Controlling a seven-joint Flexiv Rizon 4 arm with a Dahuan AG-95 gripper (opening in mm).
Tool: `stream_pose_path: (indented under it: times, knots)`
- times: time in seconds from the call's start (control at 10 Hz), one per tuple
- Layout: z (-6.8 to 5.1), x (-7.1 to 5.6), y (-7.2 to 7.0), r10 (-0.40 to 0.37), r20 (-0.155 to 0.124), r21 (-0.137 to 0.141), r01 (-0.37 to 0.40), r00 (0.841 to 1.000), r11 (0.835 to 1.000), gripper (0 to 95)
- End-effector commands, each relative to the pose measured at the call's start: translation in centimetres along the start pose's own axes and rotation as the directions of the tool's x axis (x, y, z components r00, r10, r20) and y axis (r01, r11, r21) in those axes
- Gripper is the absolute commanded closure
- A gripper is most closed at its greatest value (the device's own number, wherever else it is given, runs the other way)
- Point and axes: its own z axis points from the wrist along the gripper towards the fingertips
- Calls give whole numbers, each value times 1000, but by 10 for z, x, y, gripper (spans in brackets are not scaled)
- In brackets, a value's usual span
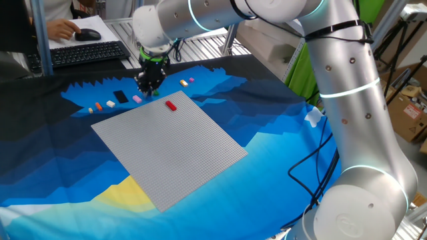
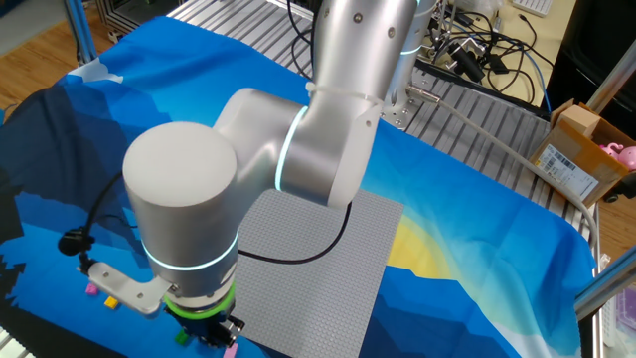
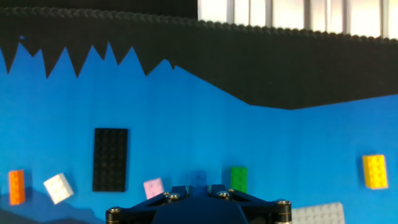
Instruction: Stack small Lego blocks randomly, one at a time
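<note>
My gripper (image 3: 199, 188) is down on the blue cloth just past the far edge of the grey baseplate (image 1: 167, 143). A blue brick (image 3: 199, 177) sits between its two fingers, which press against it on both sides. Around it lie a pink brick (image 3: 153, 187), a green brick (image 3: 239, 178), a white brick (image 3: 58, 188), an orange brick (image 3: 16, 186) and a yellow brick (image 3: 374, 171). A red brick (image 1: 171, 105) sits on the baseplate near its far corner. In one fixed view the gripper (image 1: 150, 83) hides the blue brick.
A black flat plate (image 3: 110, 159) lies left of the gripper. A keyboard (image 1: 83, 53), a mouse and a person's hand are beyond the cloth's far edge. The arm's big joints (image 2: 189, 209) block much of the other fixed view. A cable (image 1: 313, 160) trails at the right.
</note>
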Motion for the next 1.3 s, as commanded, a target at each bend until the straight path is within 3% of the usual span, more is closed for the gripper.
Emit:
stream_pose_path:
  times: [0.1, 0.6, 1.0, 1.3]
  knots:
    - [-11, 5, -1, -13, -38, -1, 13, 999, 1000, 950]
    - [-14, 50, -4, -30, -63, 18, 31, 998, 999, 950]
    - [-2, 73, -19, -52, -65, 15, 53, 997, 998, 950]
    - [1, 82, -21, -45, -63, 13, 46, 997, 999, 950]
